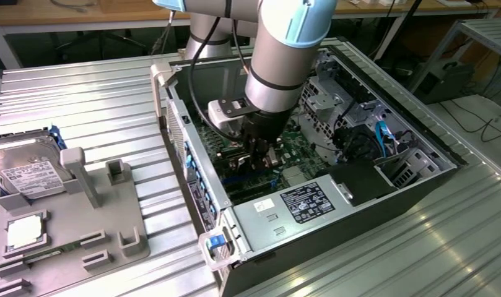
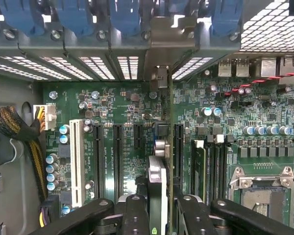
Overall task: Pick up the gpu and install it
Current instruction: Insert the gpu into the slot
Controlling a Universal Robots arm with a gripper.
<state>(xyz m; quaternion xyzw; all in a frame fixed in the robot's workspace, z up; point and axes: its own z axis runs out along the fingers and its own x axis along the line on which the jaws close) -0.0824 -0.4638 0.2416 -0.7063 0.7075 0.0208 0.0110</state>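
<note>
Inside the open computer case (image 1: 333, 185) at the centre of the exterior frame, my end effector (image 1: 261, 162) reaches down over the green motherboard (image 2: 122, 105), with my grey and light-blue arm (image 1: 283, 55) coming in from the upper middle of that frame. My end effector (image 2: 159, 215) is clamped on the gpu (image 2: 157, 181), which I hold on edge: in the wrist picture it shows as a thin card running up the middle, its metal bracket end (image 2: 160, 78) toward the perforated rear wall of the case with its blue slot clips (image 2: 122, 14). The black fingers (image 2: 137, 215) press against the card from either side. The card stands among the long black expansion slots (image 2: 116, 152), with a white slot (image 2: 76, 161) farther off, but I cannot tell whether its edge is seated in a slot or just above one. An empty processor socket (image 2: 262, 183) sits at the lower right of the wrist frame. In the exterior view, at the left of the frame, a grey holder tray (image 1: 77, 229) rests on the ribbed metal desk (image 1: 85, 111), carrying a silver hard drive (image 1: 23, 170) with a white label and a small square chip (image 1: 23, 232). The silver power supply (image 1: 304, 204) lies at the lower end of the case.
</note>
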